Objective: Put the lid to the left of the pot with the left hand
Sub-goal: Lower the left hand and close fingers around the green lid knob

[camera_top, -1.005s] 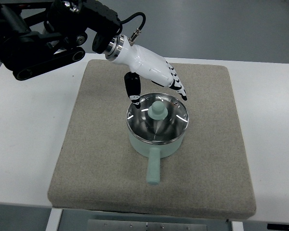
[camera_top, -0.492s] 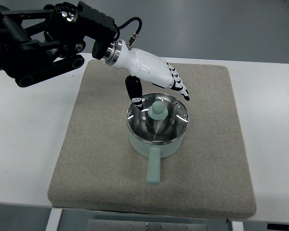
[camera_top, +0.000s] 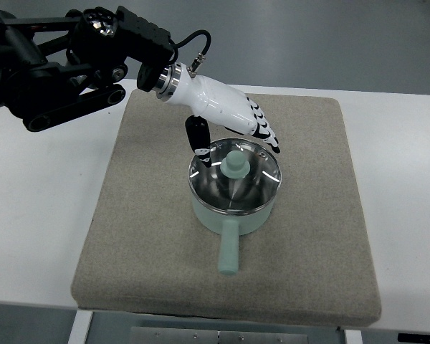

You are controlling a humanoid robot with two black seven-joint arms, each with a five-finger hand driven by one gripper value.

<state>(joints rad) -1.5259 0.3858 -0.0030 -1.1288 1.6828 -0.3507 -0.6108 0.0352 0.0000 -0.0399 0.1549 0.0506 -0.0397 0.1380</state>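
So the setup is a smooth white table [camera_top: 36, 215] with a thick square pad of coarse grey-beige woven fabric [camera_top: 129, 236] laid on it, rounded corners, kind of felt-like texture.

Sitting roughly in the middle of the pad is a small mint-green saucepan with a stubby rounded handle [camera_top: 228, 251] pointing toward the near edge. On top of it sits the round glass lid with a shiny steel rim and a mint-green knob [camera_top: 234, 166], seated square on the pot. The glass is glossy enough that it reflects light streaks around the rim, and you can see into the metal interior.

The left hand, white glossy plastic shell with black segmented finger joints [camera_top: 229, 118], comes in from the upper left on a chunky black arm with a silver wrist ring and a cable looping off it. It's poised over the far edge of the lid. The four fingers [camera_top: 266, 133] are extended and lying close together, reaching past the far right of the rim, while the black thumb [camera_top: 198, 137] hangs down at the far left of the rim. It isn't gripping anything. Whether the thumb tip is actually touching the lid rim, I honestly can't tell from this angle.
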